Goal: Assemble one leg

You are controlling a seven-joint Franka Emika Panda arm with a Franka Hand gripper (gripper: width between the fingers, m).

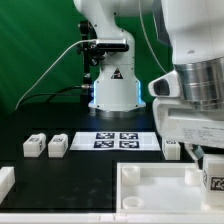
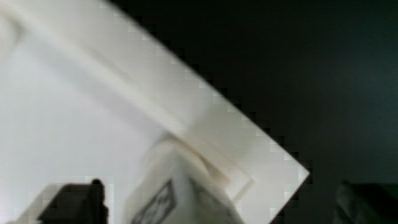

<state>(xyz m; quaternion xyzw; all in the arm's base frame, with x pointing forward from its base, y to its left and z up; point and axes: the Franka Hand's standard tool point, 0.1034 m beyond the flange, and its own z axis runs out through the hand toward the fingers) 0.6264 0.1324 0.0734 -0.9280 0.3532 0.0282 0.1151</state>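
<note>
A small white leg (image 2: 173, 192) with a black-and-white tag stands tilted between my fingertips, against the corner of the large white tray-like piece (image 2: 71, 110). My gripper (image 2: 217, 208) straddles it, and a gap shows on each side between the leg and the dark fingers (image 2: 71, 205). In the exterior view the gripper (image 1: 205, 160) hangs over this leg (image 1: 213, 179) at the right corner of the tray (image 1: 150, 185). Two more legs (image 1: 34, 145) (image 1: 57, 146) lie on the exterior view's left. Another leg (image 1: 172, 150) lies on its right.
The marker board (image 1: 120, 140) lies in front of the arm's base (image 1: 112, 90). Another white part (image 1: 5, 181) sits at the exterior view's left front edge. The table top is black.
</note>
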